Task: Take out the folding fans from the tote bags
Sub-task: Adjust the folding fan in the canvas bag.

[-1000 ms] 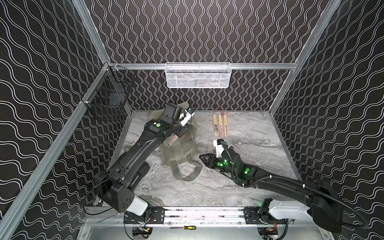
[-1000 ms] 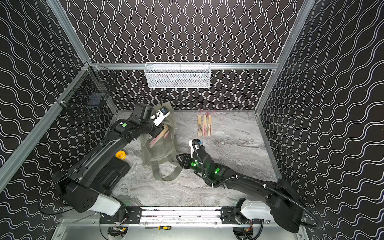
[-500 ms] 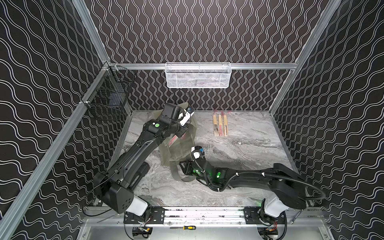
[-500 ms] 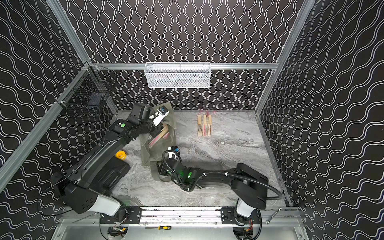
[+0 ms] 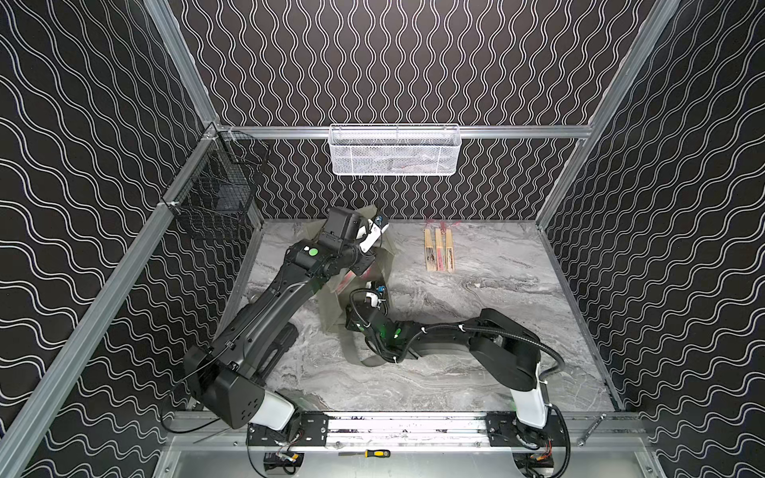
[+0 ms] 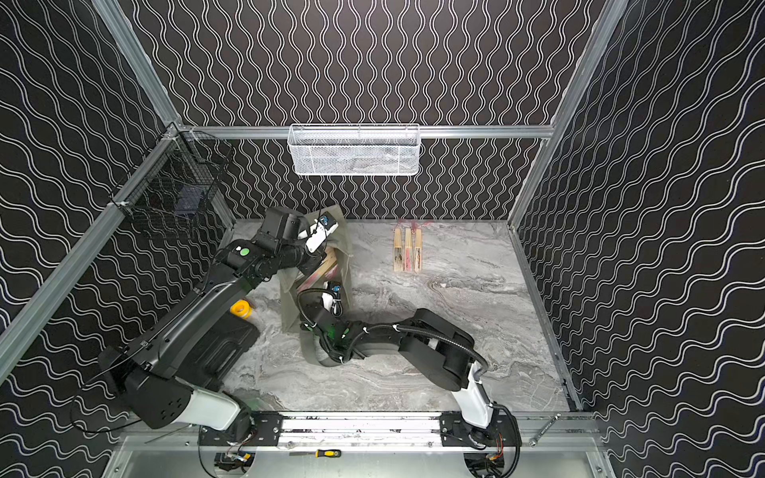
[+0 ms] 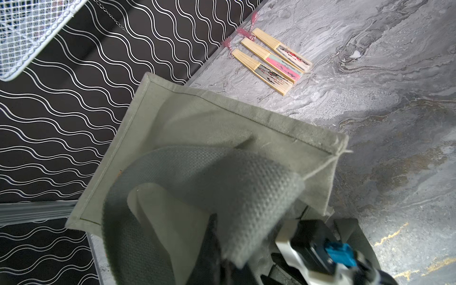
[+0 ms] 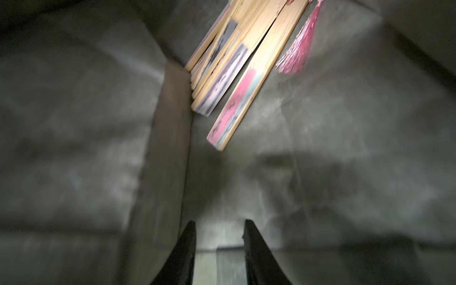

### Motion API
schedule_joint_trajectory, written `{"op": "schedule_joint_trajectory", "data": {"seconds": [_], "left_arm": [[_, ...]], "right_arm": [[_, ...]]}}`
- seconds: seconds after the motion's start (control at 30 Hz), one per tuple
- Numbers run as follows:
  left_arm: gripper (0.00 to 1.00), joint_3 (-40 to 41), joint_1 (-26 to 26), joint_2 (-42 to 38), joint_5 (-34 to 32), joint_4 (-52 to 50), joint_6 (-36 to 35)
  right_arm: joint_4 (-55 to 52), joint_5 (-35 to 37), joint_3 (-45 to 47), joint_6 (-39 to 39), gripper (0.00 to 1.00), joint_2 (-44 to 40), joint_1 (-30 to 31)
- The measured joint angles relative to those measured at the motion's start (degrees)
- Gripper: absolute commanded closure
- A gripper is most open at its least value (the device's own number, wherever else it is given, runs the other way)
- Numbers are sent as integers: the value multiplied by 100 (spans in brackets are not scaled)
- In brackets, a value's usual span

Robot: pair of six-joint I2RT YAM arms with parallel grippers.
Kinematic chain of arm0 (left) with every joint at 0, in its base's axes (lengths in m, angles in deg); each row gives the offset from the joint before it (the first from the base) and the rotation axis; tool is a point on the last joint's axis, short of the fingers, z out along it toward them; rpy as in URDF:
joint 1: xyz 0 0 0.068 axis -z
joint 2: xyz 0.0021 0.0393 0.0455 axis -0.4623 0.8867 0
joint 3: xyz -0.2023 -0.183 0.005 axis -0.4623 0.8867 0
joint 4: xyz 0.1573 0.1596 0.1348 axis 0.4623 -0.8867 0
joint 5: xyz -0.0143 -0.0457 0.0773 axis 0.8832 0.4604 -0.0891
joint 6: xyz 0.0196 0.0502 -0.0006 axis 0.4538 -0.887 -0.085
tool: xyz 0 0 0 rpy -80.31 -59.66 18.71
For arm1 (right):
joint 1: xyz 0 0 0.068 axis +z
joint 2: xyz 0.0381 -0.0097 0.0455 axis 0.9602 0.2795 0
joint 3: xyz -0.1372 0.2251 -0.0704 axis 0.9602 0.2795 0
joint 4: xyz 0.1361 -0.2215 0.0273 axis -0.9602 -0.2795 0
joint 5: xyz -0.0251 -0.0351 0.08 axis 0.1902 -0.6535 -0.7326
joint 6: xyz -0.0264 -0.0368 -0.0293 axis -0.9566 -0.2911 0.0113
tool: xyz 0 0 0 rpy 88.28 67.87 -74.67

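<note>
Three folding fans [image 5: 439, 250] lie side by side at the back of the worktop [image 5: 476, 351], well apart from the one tote bag [image 7: 222, 128]. The bagged fans [image 8: 229, 81] are bunched deep inside it. I count at least four in the right wrist view, and blur hides any more. My left tool [image 5: 361, 268] is clamped tight on a strap [image 7: 222, 172], holding the mouth up. My right tool [image 8: 219, 222] is inside the bag, jaws part open with nothing between them — the reach-in for another fan. Next, I judge, it must go deeper, straddle the nearest stick — then close
</note>
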Motion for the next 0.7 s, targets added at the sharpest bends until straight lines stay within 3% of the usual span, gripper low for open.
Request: {"op": "schedule_joint_trajectory", "data": {"seconds": [0.43, 0.7], "left_arm": [[100, 0, 0, -28, -11, 11, 0], [100, 0, 31, -28, -13, 11, 0]], "right_arm": [[96, -531, -728, -398, 63, 745, -610], [-31, -999, -1473, -81, 55, 1233, -920]]}}
